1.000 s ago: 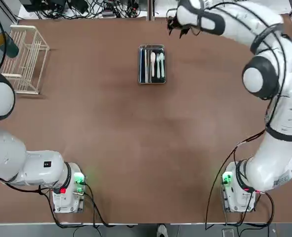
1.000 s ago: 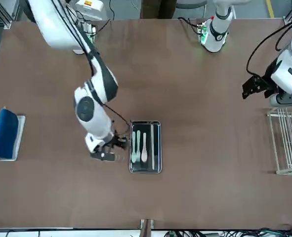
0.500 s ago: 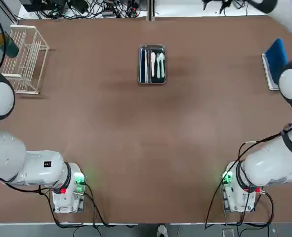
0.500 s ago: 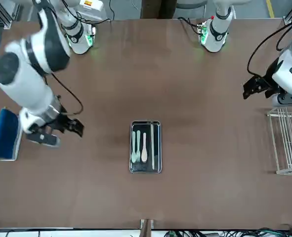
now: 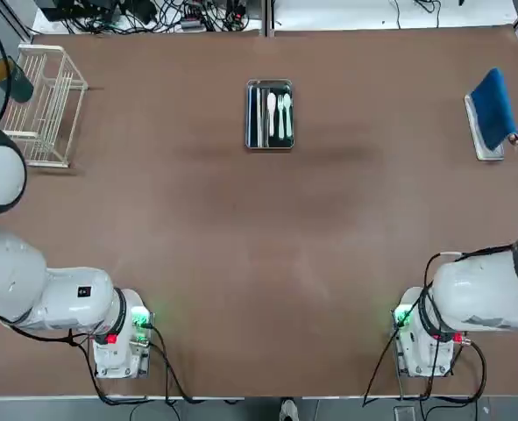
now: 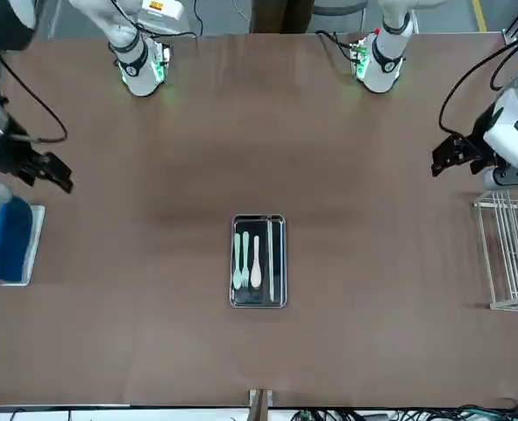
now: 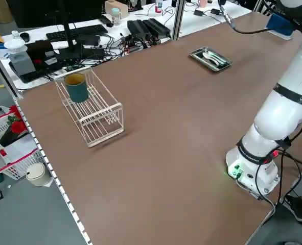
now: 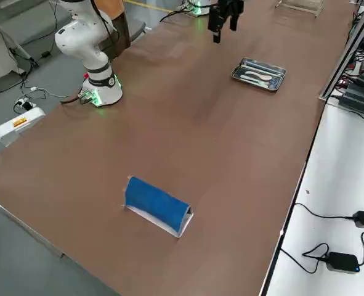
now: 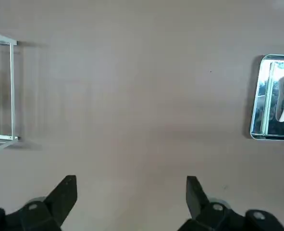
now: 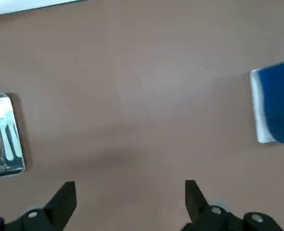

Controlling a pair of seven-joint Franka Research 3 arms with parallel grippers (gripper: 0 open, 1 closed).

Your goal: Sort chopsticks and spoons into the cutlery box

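Metal tray (image 5: 249,132) at twelve o'clock, seemingly finished; right hand (image 10: 131,204), toward two o'clock, spread and empty (left likewise, ten); a low sweep could snag its rim.

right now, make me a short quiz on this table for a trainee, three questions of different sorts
1. True or false: the chopsticks lie outside the tray.
2. Multiple choice: which thing stands at the robot's far left on the table?
a) the tray
b) the white rack
c) the blue cloth
3. Fill in the blank: the right gripper, out over the robot's right side of the table, has its fingers ____ with nothing between them.

Key: 1 false; 2 b; 3 open
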